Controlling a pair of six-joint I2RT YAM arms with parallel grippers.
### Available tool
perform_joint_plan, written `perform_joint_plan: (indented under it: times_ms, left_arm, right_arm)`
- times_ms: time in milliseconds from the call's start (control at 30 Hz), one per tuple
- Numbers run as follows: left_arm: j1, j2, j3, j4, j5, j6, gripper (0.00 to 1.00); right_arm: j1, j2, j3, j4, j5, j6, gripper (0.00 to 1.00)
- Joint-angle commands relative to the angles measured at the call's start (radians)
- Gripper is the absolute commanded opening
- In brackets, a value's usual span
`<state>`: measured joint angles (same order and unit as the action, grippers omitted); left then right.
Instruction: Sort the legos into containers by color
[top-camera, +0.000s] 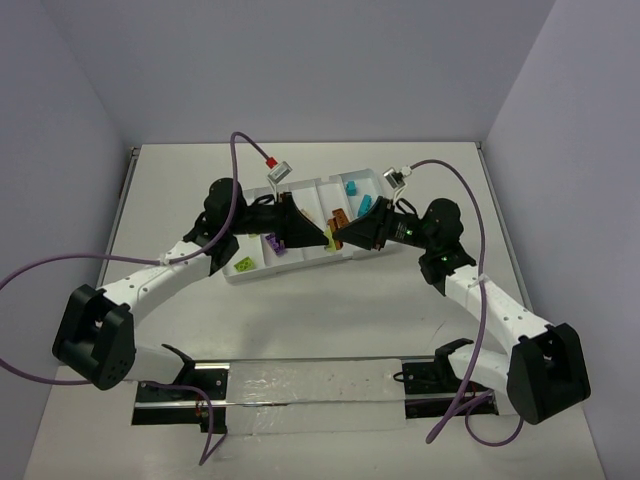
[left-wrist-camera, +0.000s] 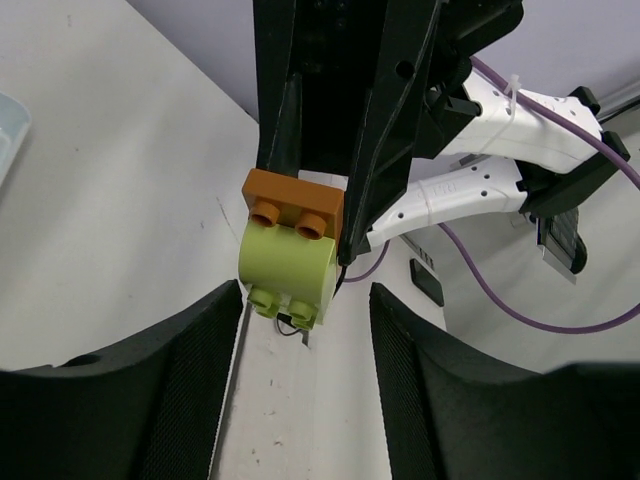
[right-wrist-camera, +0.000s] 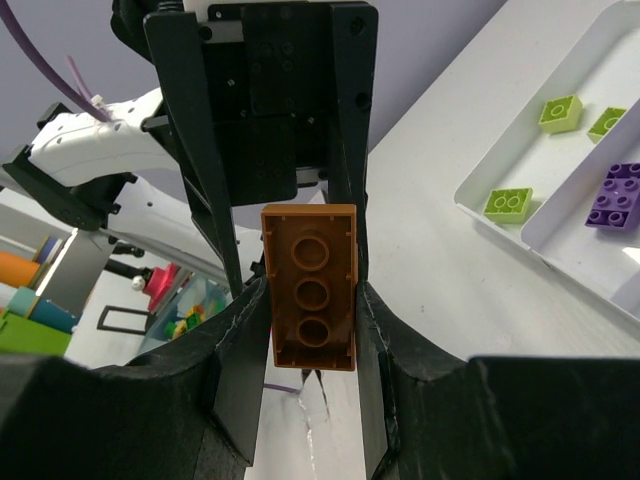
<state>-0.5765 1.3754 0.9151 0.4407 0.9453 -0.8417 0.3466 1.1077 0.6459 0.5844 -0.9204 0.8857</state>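
Observation:
My right gripper (top-camera: 340, 235) is shut on an orange-brown lego (right-wrist-camera: 310, 287), held in the air over the white tray (top-camera: 306, 186). A lime green lego (left-wrist-camera: 288, 265) is stuck to that orange-brown lego (left-wrist-camera: 295, 203). My left gripper (left-wrist-camera: 305, 335) faces it, open, with the lime lego just past its fingertips (left-wrist-camera: 205, 350) and not touching them. In the top view the left gripper (top-camera: 320, 232) meets the right one tip to tip. The tray's containers hold lime (top-camera: 243, 265), purple (top-camera: 272, 243), orange-brown (top-camera: 340, 217) and teal (top-camera: 352, 187) legos. The right wrist view shows lime (right-wrist-camera: 508, 203) and purple (right-wrist-camera: 618, 195) legos in the tray (right-wrist-camera: 560, 188).
Two cable connectors hang over the tray's far side (top-camera: 278, 170) (top-camera: 398, 177). A metal rail (top-camera: 300, 385) lies along the near table edge between the arm bases. Walls close the table at the back and both sides. A bin of coloured items (right-wrist-camera: 190, 300) stands off the table.

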Motion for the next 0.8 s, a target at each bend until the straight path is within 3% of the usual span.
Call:
perform_joint_plan:
  times_ms: [0, 233, 300, 333, 400, 433, 467, 500, 767]
  left_arm:
    - [-0.015, -0.002, -0.016, 0.130, 0.036, -0.030, 0.60]
    - [-0.019, 0.008, -0.030, 0.170, 0.042, -0.061, 0.57]
    - [-0.020, 0.014, -0.027, 0.191, 0.044, -0.073, 0.53]
    - [-0.020, 0.016, -0.025, 0.196, 0.043, -0.080, 0.47]
    - [-0.020, 0.022, -0.022, 0.200, 0.039, -0.086, 0.25]
    - [-0.020, 0.023, -0.022, 0.193, 0.039, -0.086, 0.24]
    - [-0.020, 0.029, -0.015, 0.175, 0.038, -0.081, 0.08]
    - [-0.020, 0.034, -0.012, 0.163, 0.037, -0.078, 0.00]
    - [0.001, -0.020, -0.069, 0.090, -0.008, -0.035, 0.00]
  right_arm:
    - [0.014, 0.007, 0.060, 0.065, -0.009, 0.009, 0.00]
    - [0.027, 0.021, 0.066, 0.083, -0.008, 0.021, 0.00]
    - [0.031, 0.025, 0.068, 0.083, -0.008, 0.021, 0.00]
    - [0.033, 0.026, 0.069, 0.083, -0.006, 0.021, 0.00]
    - [0.034, 0.026, 0.067, 0.080, -0.008, 0.019, 0.00]
    - [0.034, 0.026, 0.067, 0.080, -0.007, 0.019, 0.00]
    - [0.034, 0.024, 0.066, 0.076, -0.001, 0.015, 0.00]
    - [0.034, 0.022, 0.066, 0.071, 0.004, 0.012, 0.00]
    - [0.020, -0.036, 0.069, -0.067, 0.113, -0.077, 0.00]
